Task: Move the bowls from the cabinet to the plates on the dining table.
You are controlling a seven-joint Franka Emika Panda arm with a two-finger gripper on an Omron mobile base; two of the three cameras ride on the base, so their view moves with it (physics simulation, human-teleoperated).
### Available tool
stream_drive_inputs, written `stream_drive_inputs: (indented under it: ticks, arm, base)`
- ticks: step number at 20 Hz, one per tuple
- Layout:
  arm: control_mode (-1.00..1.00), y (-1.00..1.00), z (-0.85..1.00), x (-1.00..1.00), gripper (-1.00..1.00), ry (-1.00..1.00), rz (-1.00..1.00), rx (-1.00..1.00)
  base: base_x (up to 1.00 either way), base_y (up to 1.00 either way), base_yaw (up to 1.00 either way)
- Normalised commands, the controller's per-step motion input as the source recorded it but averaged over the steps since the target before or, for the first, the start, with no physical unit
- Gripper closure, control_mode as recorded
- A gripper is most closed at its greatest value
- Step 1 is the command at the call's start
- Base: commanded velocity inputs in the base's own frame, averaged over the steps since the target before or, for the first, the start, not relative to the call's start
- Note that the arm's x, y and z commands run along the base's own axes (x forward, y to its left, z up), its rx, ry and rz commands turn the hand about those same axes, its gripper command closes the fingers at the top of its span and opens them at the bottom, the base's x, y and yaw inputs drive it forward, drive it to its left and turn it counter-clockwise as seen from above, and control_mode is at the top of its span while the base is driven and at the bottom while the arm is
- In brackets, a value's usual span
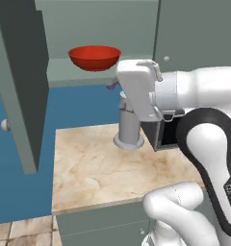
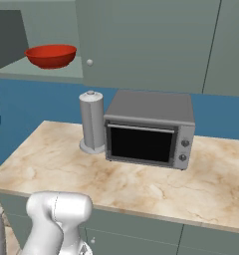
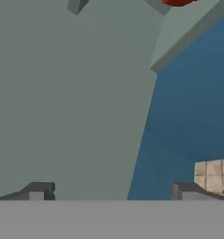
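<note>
Red bowl (image 1: 94, 57) on the cabinet shelf (image 1: 74, 74); empty gripper (image 3: 115, 191) spread wide, fingertips cropped.

Blue wall (image 2: 37, 107) behind marble counter (image 2: 141, 182), tiled floor (image 1: 21, 230).

A: Bright, even rendered light — no visible shadow beside the paper-towel holder (image 2: 92, 122) on the tabletop (image 2: 57, 164).
B: Mild gloss on the red bowl (image 1: 94, 57); the hand view looks coarse, blocky — no glare.

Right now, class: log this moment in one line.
pincer: open, empty | red bowl: on cabinet shelf | cabinet door: open
</note>
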Motion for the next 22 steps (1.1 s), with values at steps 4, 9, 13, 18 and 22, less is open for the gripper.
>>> stream_drive_inputs:
  ticks: [4, 9, 13, 18, 22]
  arm:
    - [-1.00, -1.00, -0.05, -0.46, -1.00, -0.12, -0.28, 0.00]
    - [-1.00, -1.00, -0.15, -0.46, -1.00, -0.09, -0.29, 0.00]
    - [-1.00, -0.76, -0.02, -0.39, -1.00, -0.06, -0.20, -0.08]
    - [-1.00, -0.38, 0.38, 0.00, -1.00, 0.09, -0.06, -0.32]
    - [-1.00, -0.37, 0.26, 0.00, -1.00, 0.19, -0.01, -0.40]
  base:
    - [0.00, 0.00, 0.00]
    - [0.00, 0.00, 0.00]
    - [0.00, 0.00, 0.00]
    - [0.00, 0.00, 0.00]
    - [0.00, 0.00, 0.00]
